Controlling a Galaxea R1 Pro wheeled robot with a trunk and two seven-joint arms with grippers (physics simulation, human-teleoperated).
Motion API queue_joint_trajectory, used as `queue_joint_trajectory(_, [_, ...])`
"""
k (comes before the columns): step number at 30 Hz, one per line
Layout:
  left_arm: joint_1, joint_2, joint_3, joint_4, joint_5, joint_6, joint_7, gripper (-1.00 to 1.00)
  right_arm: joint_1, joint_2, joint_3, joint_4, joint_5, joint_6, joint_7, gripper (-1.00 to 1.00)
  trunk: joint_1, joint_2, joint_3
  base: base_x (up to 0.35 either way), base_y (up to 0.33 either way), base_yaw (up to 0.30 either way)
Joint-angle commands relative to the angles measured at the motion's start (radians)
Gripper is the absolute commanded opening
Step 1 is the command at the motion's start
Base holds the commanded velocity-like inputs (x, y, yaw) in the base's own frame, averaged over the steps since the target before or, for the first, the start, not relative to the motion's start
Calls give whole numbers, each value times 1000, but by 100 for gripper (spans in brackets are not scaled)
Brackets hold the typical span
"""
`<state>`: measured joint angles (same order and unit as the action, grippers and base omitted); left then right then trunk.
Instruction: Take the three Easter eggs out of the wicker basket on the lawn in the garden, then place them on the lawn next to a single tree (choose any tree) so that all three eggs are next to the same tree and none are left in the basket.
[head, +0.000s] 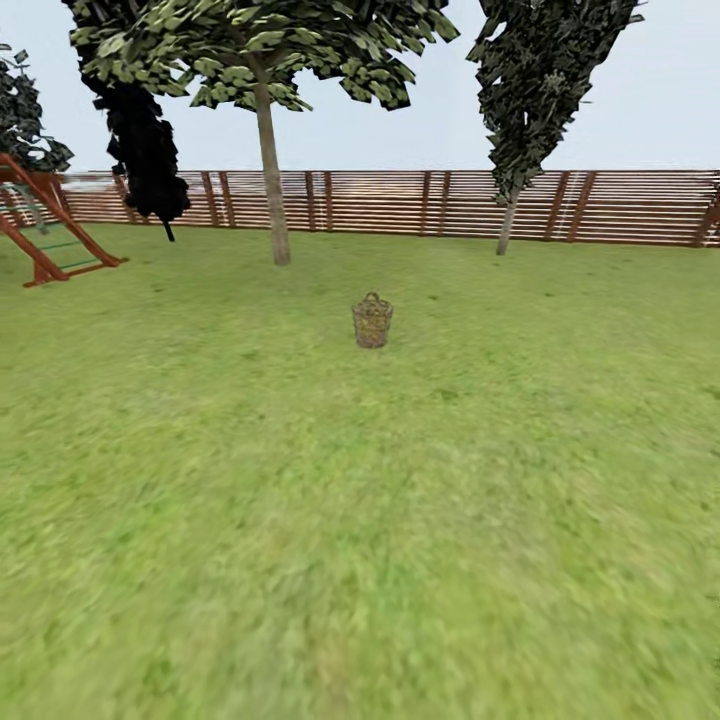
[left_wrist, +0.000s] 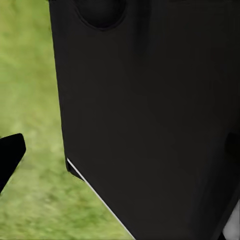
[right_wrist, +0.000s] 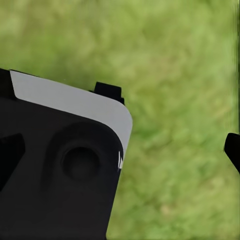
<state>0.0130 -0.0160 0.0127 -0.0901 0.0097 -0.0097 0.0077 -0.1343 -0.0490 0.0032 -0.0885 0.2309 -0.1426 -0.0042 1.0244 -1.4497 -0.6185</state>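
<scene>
You have no readable text, label, brand, number or sign in any view. The wicker basket (head: 372, 321), the wooden fence (head: 420, 203) and the red play frame (head: 45, 225) in your head view all carry no lettering. The black robot body panels (left_wrist: 150, 115) in your wrist views are unmarked.

The wicker basket (head: 372, 321) stands upright on the lawn (head: 300, 520), a small brown woven tub with a loop handle at its rim, just above the middle of the head view; its contents are too small to make out. The lawn is broad, flat, patchy green grass spreading all round it. The tree (head: 271, 170), with a straight pale grey-brown trunk, rises at about eleven o'clock from the basket, well apart from it.
</scene>
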Motion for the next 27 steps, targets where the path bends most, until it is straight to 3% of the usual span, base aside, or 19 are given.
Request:
queue_joint_trajectory(1, [1,0,1,-2,1,-1,1,100,-1,0,0,1,5,-3,0,100,1,0,0,329,-5,-273])
queue_joint_trajectory(27, [1,1,1,-2,1,1,0,100,-1,0,0,1,5,-3,0,100,1,0,14,334,0,-273])
